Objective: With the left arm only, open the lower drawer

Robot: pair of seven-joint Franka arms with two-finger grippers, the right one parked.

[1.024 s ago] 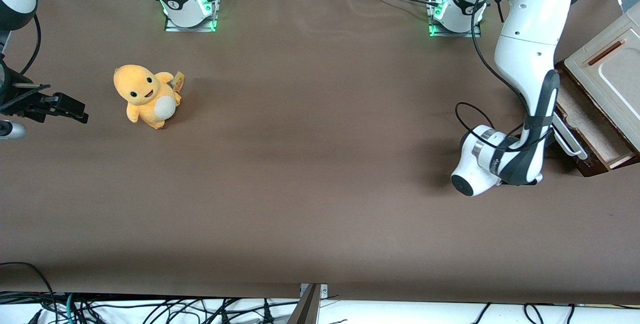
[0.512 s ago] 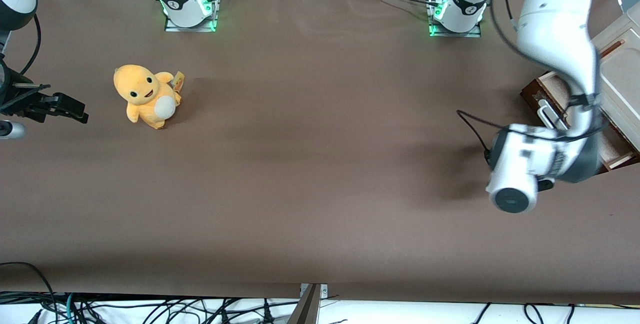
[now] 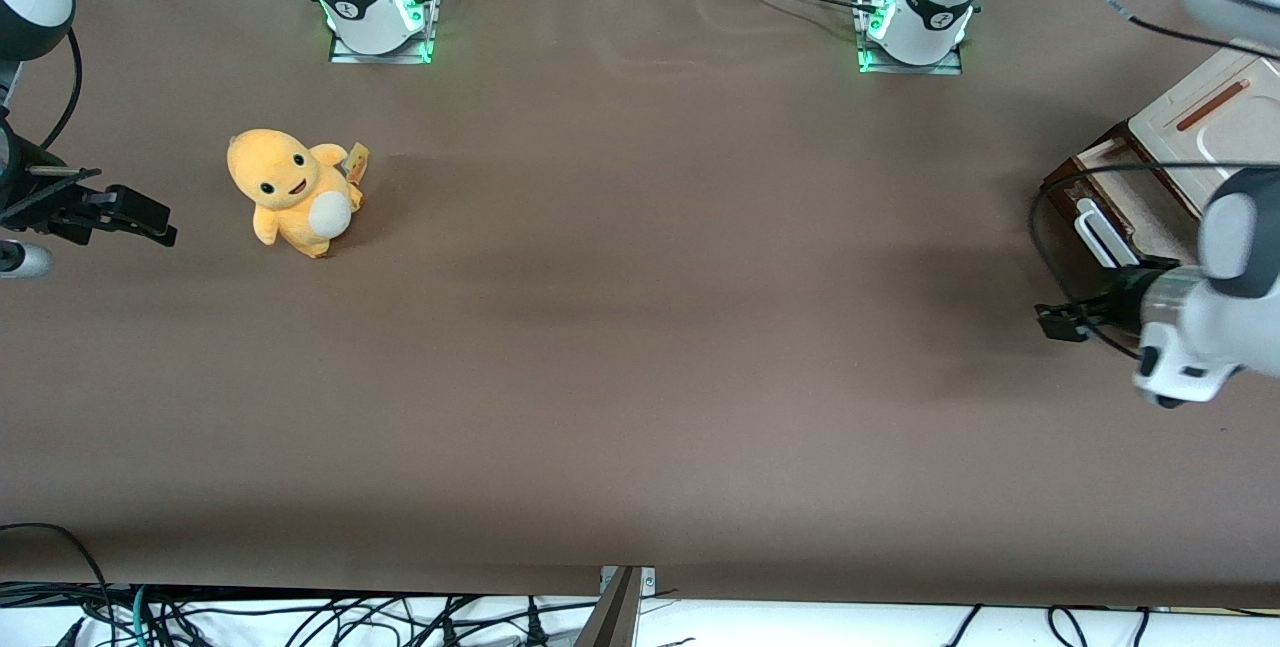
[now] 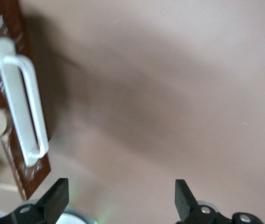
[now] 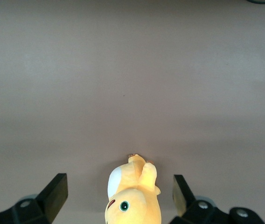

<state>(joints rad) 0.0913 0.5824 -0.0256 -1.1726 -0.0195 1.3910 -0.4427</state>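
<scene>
The lower drawer (image 3: 1075, 189) stands pulled out of the cream cabinet (image 3: 1215, 132), showing its pale beige inside (image 3: 1150, 205). Its dark brown front (image 4: 15, 148) carries a long white bar handle (image 3: 1098, 237) (image 4: 23, 100). The left arm (image 3: 1215, 327) hangs over the working arm's end of the table. My gripper (image 3: 1062, 320) (image 4: 119, 203) is open, apart from the handle and a little nearer to the front camera than it. Between its fingers (image 4: 54, 201) there is only bare brown table.
A yellow plush toy (image 3: 292, 189) (image 5: 132, 196) sits toward the parked arm's end of the table. The two arm bases (image 3: 915, 12) stand at the table's edge farthest from the front camera. Brown table (image 3: 640, 327) stretches between toy and drawer.
The drawer slid farther out toward the parked arm's end. The left arm then swung up and away, and the gripper now stands off the handle.
</scene>
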